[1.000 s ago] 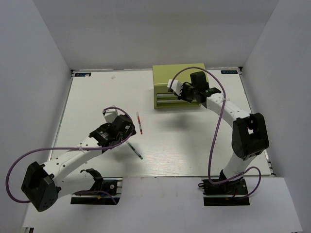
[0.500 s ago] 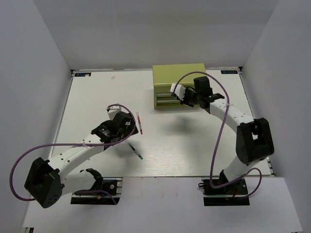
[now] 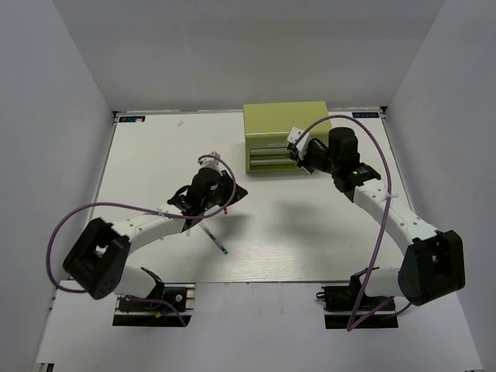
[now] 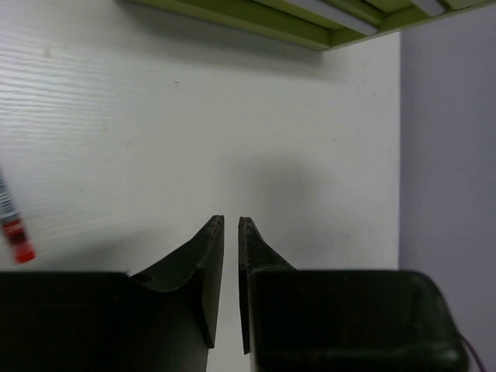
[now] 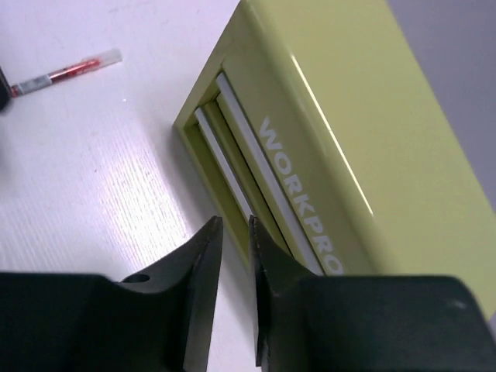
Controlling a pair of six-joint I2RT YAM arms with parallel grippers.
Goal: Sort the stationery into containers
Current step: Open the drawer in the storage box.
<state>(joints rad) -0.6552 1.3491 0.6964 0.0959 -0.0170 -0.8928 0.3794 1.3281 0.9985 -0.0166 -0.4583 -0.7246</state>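
The olive-green box point(image 3: 285, 122) stands at the far edge of the white surface point(image 3: 155, 155), right of centre, its stacked drawers point(image 5: 242, 151) facing near. The right tool point(image 5: 235, 222) hovers just before the drawer fronts, jaws a narrow way apart with nothing between them; whether it touches the box cannot be told. The left tool point(image 4: 231, 221) is low over the middle of the surface, jaws drawn almost together to a thin slit and empty. The red-white pen point(image 4: 12, 223) lies on the surface just left of that tool. The green-tipped pen point(image 3: 218, 242) lies nearer, beside the left arm.
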